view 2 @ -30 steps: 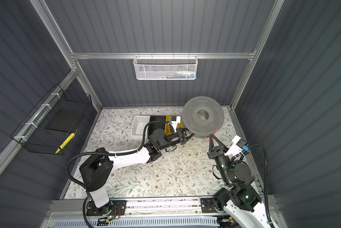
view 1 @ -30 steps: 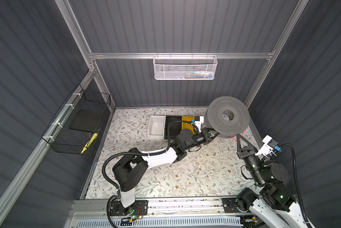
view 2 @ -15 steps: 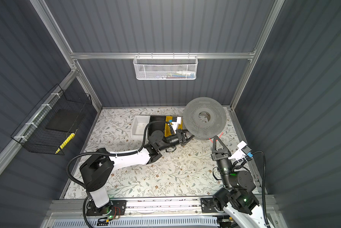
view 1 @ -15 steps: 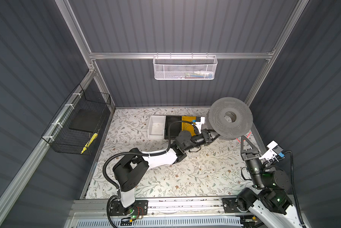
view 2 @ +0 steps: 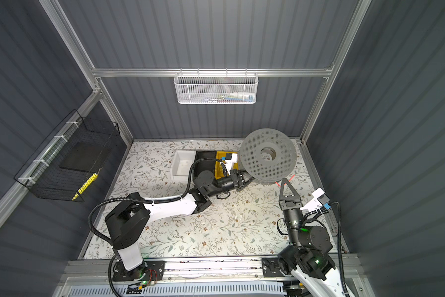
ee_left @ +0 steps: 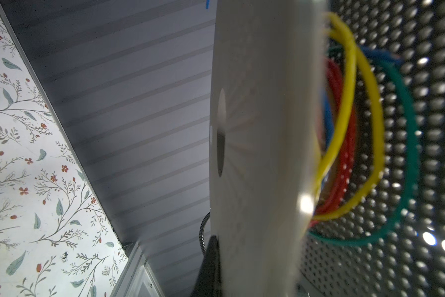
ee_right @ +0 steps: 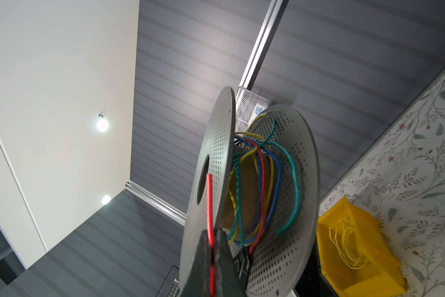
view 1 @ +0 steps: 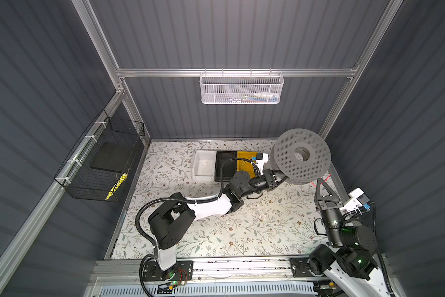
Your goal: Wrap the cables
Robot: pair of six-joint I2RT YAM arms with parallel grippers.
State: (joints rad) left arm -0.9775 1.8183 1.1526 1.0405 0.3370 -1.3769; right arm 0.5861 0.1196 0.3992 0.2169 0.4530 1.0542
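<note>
My left gripper [view 1: 280, 178] clamps the spool [view 1: 285, 154] above the worktop's [view 1: 242, 231] far right corner. Cables [ee_left: 413, 133] loop loosely round its core. My right gripper [ee_right: 212, 239] pinches the red cable [ee_right: 209, 205], so I judge the winding unfinished.

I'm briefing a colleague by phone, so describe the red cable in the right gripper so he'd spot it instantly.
Find the grey perforated spool at the table's far right corner. Just near its rim the right gripper pinches the red cable. Unlike the loose coloured loops inside the spool, it sticks out straight from shut jaws.
</note>
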